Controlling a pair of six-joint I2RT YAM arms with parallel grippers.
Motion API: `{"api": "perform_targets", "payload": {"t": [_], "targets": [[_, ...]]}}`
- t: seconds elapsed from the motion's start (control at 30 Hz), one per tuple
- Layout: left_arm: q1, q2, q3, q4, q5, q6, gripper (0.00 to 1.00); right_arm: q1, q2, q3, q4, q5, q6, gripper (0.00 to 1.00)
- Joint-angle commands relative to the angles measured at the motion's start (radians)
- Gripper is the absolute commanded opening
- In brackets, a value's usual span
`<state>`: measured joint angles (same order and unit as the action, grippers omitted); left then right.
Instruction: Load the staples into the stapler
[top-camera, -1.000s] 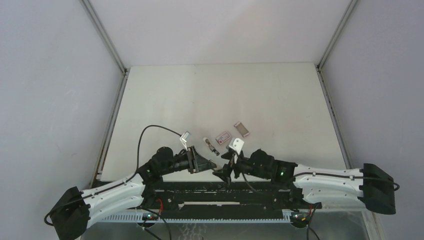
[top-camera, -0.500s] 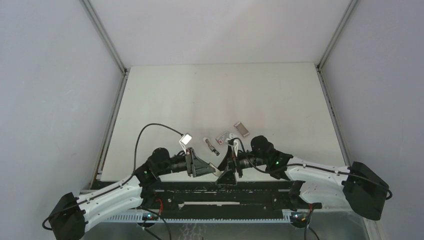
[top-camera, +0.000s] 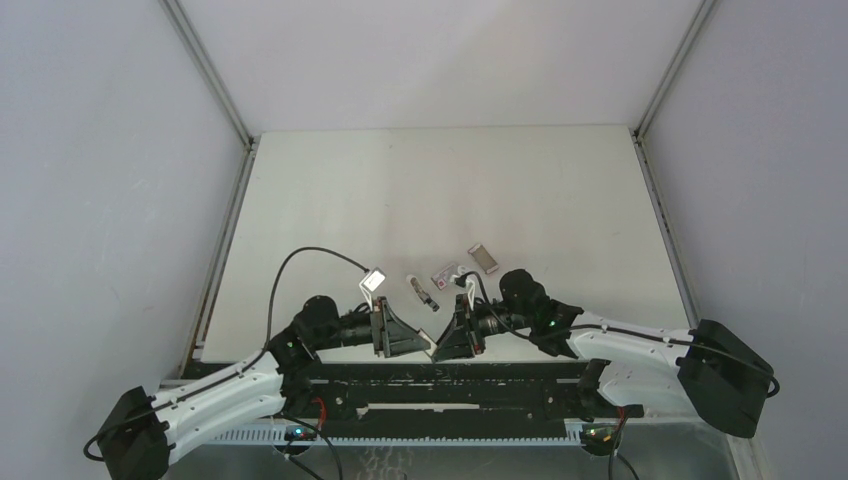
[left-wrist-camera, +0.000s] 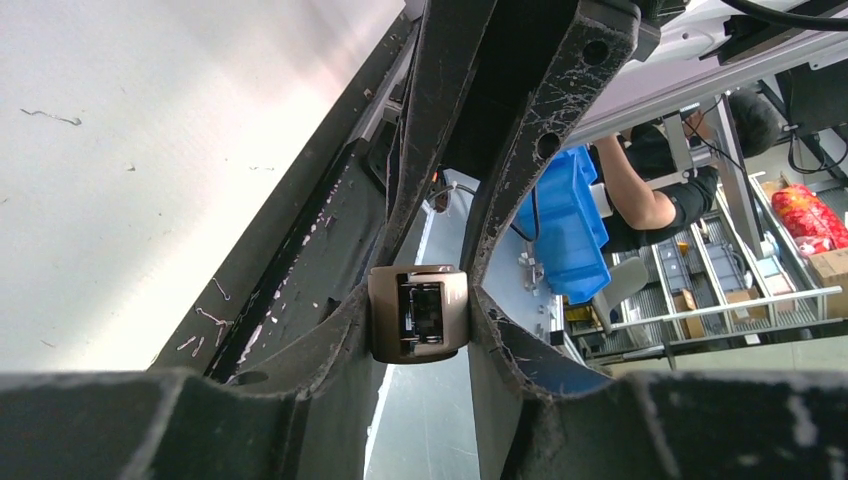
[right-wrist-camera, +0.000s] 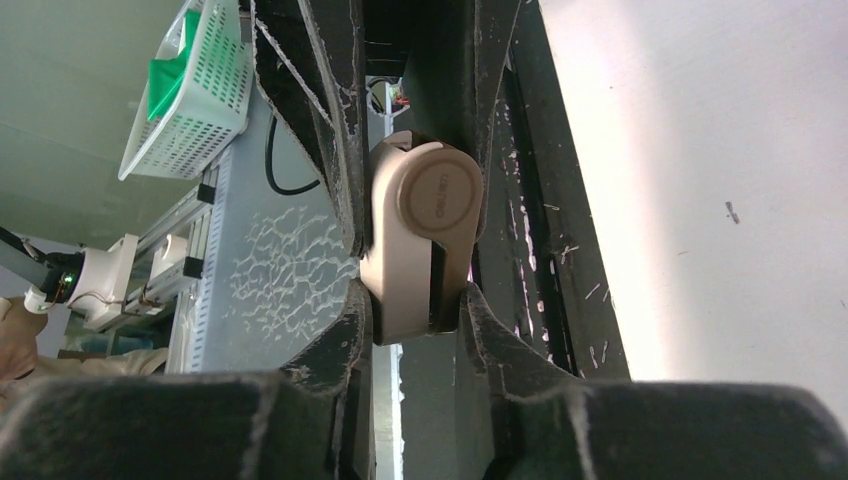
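Table (top-camera: 440, 190): white, between grey walls.
Stapler (right-wrist-camera: 420, 200): beige, at table's near edge.
Left gripper (top-camera: 405, 338): clamped on stapler.
Right gripper (top-camera: 458, 338): clamped on stapler's opposite end.
Staples (top-camera: 446, 272): beyond stapler, apart.

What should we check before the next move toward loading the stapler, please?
1. Hold of left gripper on stapler: ok, pinched between its fingers.
2. Hold of right gripper on stapler: ok, pinched from the other end.
3. Stapler opened for loading: cannot tell.
4. Staples in view on table: ok, just beyond the grippers.
5. Grey tray beside staples holds a strip: cannot tell.
6. One gripper free to fetch staples: not ok, both are shut on stapler.
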<state>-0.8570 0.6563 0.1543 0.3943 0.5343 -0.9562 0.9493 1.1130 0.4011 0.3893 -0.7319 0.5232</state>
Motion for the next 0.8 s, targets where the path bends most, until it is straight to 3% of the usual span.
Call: {"api": "perform_targets", "payload": {"t": [0.0,0.1,0.13,0.2,0.23,0.3,0.4,0.6,0.77], "targets": [[0.004,0.0,0.07,0.025,-0.011,0.033,0.0,0.0,-0.02,0.018,0.049,0.002,0.016,0.0],[0.004,-0.01,0.072,0.013,-0.022,0.037,0.0,-0.012,-0.025,0.019,0.05,0.003,0.019,0.0],[0.004,-0.016,0.076,-0.001,-0.033,0.044,0.0,-0.018,-0.026,0.019,0.047,0.003,0.02,0.08],[0.004,-0.036,0.085,-0.059,-0.073,0.061,0.0,-0.034,-0.037,0.019,0.024,0.012,0.015,0.49],[0.005,-0.049,0.093,-0.11,-0.111,0.073,0.0,-0.041,-0.046,0.018,0.003,0.026,0.005,0.63],[0.011,-0.073,0.115,-0.253,-0.215,0.098,0.0,-0.059,-0.071,0.019,-0.045,0.055,-0.016,0.79],[0.062,-0.084,0.103,-0.41,-0.324,0.082,0.0,-0.091,-0.116,0.018,-0.14,0.119,-0.054,0.82],[0.29,-0.032,-0.006,-0.405,-0.306,0.003,0.0,-0.13,-0.195,-0.004,-0.223,0.238,-0.09,0.83],[0.364,0.019,-0.003,-0.391,-0.312,0.058,0.0,-0.138,-0.229,-0.036,-0.228,0.26,-0.094,0.83]]}}
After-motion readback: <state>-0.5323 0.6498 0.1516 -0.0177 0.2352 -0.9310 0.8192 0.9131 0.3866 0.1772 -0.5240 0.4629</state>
